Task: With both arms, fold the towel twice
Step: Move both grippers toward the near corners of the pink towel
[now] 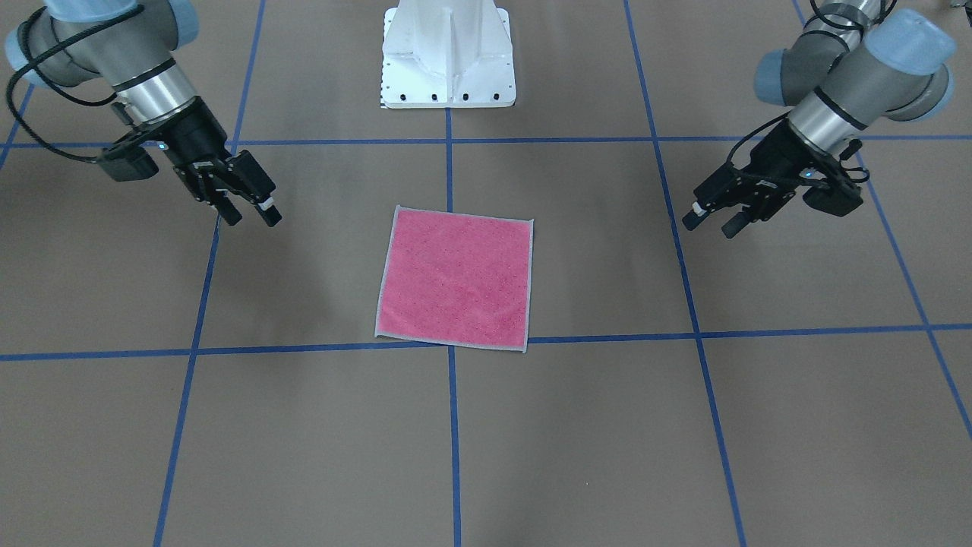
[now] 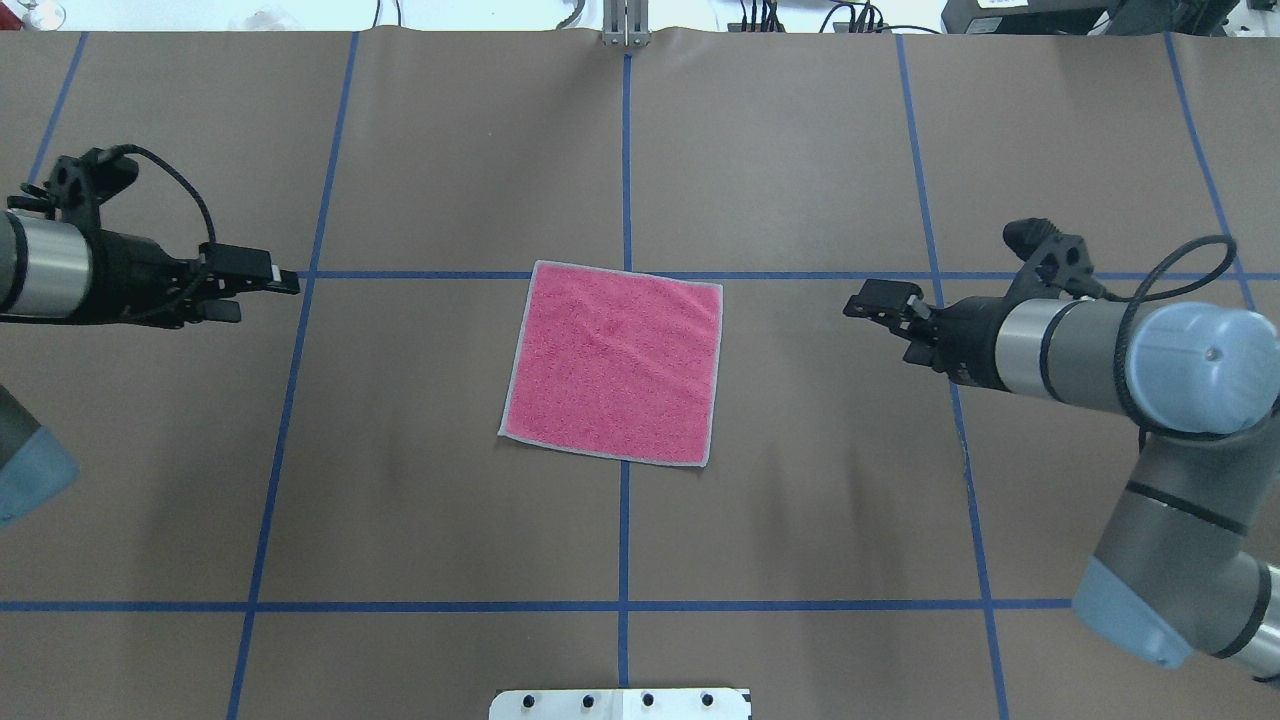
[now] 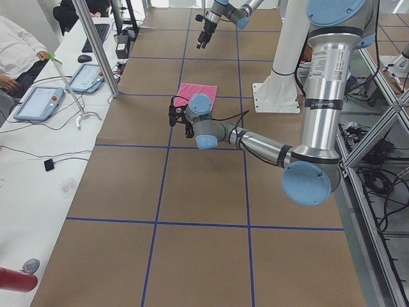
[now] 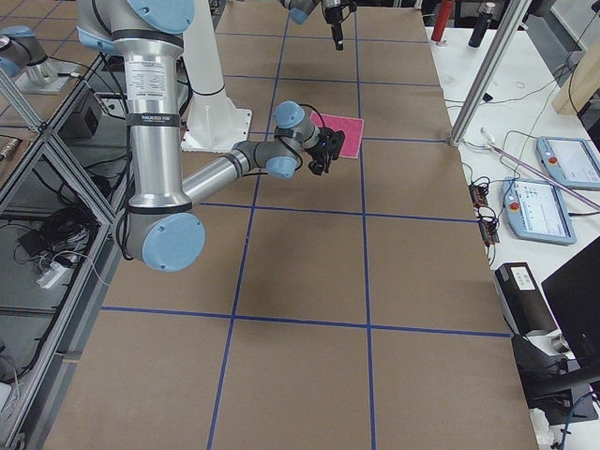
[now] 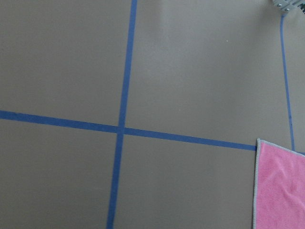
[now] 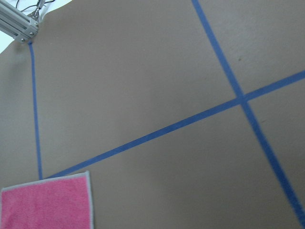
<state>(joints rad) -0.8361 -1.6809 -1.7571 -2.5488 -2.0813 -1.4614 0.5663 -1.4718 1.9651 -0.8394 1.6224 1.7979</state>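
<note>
**Pink towel flat and unfolded, both pincers open**

Pink terry is shown uppermost on the towel (image 1: 456, 277), which is spread flat in the middle of the table (image 1: 304, 425), in front of the white base (image 1: 448, 57) and across the central blue tape line (image 1: 454, 425). No corner is lifted and no crease is seen, so neither fold is judged to have begun. The flat spread leaves the light grey edging free on all four sides, which is taken to be why it is laid out this way: any edge can be reached from either side.

The left arm (image 2: 50, 265) and the right arm (image 2: 1080, 340) are held out on opposite sides of the towel, well apart from it and clear of the table. The left pincer (image 1: 712, 223) is seen with its fingers parted and nothing between them. The right pincer (image 1: 252, 216) is likewise parted and empty. Both are tilted down and inward towards the towel, a stance judged to suit a matched descent on two corners of one edge. In each wrist view only a corner of the towel is caught at the bottom of the picture.

Counted: one towel, two arms, two pincers with two fingers each, and one base.
</note>
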